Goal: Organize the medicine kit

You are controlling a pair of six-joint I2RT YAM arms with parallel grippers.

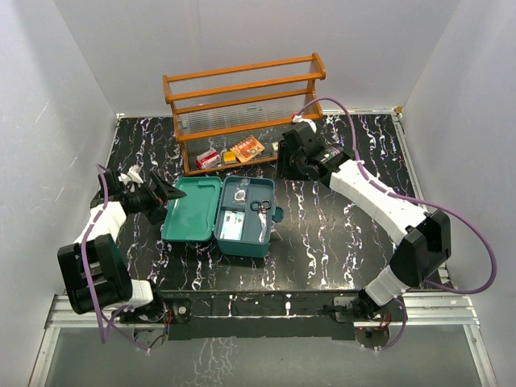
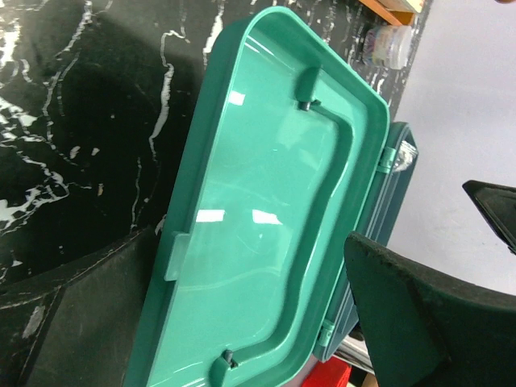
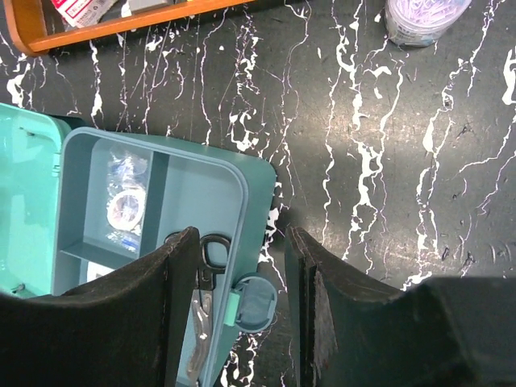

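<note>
The teal-green medicine kit [image 1: 192,211] lies open in the middle of the table, its lid flat to the left of its base. A blue-grey tray [image 1: 242,197] in the base holds scissors [image 1: 260,205] and packets. My left gripper [image 1: 161,196] is open at the lid's left edge. In the left wrist view its fingers [image 2: 419,314] stand either side of the empty lid [image 2: 266,201]. My right gripper [image 1: 289,165] is open and empty, above the table off the kit's far right corner. Its view shows the tray [image 3: 193,193], the scissors [image 3: 211,251] and the round latch [image 3: 256,300] between its fingers [image 3: 322,306].
An orange-brown wooden rack [image 1: 242,113] stands at the back, with a red box [image 1: 207,158] and an orange packet [image 1: 248,148] on its bottom shelf. A clear jar [image 3: 423,16] stands on the table right of the rack. White walls close in the table.
</note>
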